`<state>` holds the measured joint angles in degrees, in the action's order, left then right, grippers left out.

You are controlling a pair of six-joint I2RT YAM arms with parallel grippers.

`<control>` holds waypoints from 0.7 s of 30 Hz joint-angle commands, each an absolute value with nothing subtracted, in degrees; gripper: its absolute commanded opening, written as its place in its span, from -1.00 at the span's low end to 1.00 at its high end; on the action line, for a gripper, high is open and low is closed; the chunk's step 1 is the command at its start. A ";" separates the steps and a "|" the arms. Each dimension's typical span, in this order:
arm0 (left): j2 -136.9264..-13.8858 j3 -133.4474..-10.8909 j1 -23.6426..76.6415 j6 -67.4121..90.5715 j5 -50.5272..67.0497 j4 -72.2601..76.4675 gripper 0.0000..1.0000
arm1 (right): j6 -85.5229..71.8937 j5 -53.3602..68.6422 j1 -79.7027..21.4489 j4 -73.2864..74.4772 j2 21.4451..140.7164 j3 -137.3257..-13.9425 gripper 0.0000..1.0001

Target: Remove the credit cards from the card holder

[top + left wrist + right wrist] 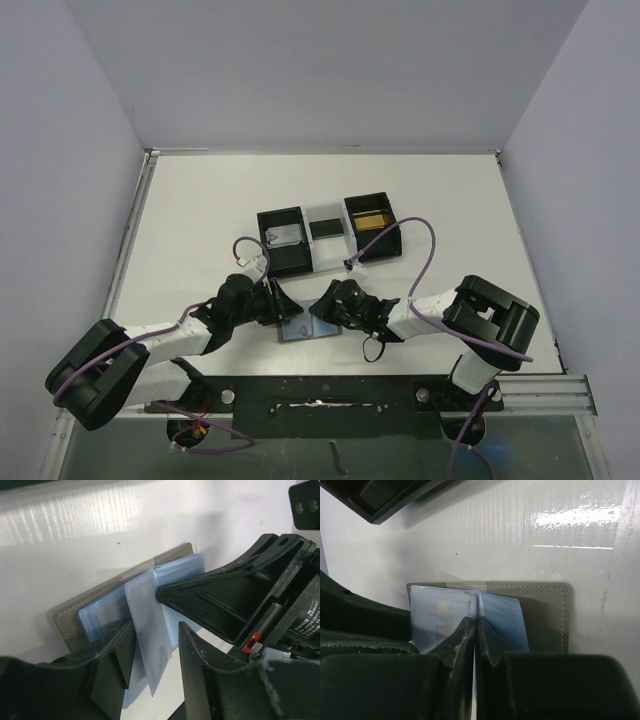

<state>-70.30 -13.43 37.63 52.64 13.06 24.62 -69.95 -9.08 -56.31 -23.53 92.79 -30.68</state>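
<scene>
Right wrist cam: right claw [476, 624] clamped on clear bluish plastic sleeve [146, 615] of open grey bifold card holder [545, 615], left claw [152, 645] half-open around it. Pale card [440, 622] looks pocketed, so nothing's out yet.

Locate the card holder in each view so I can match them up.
Top external: card holder lies open, lower centre of frame.
Left wrist: card holder centre-left, spread open.
Right wrist: card holder centre, lower half.
Shared landmark: right gripper shut on the holder's clear sleeve.
</scene>
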 commanded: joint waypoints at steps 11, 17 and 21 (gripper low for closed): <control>-66.41 -14.03 38.04 52.33 18.63 23.21 -0.25 | -62.10 -5.96 -56.00 -18.07 86.66 -31.44 -0.55; -66.96 -14.16 38.07 53.38 18.82 23.98 -0.25 | -61.45 -9.34 -56.07 -13.36 81.64 -32.48 -0.39; -66.26 -14.10 38.09 53.38 18.75 23.96 -0.24 | -61.42 -12.36 -56.02 -10.40 77.51 -32.14 -0.23</control>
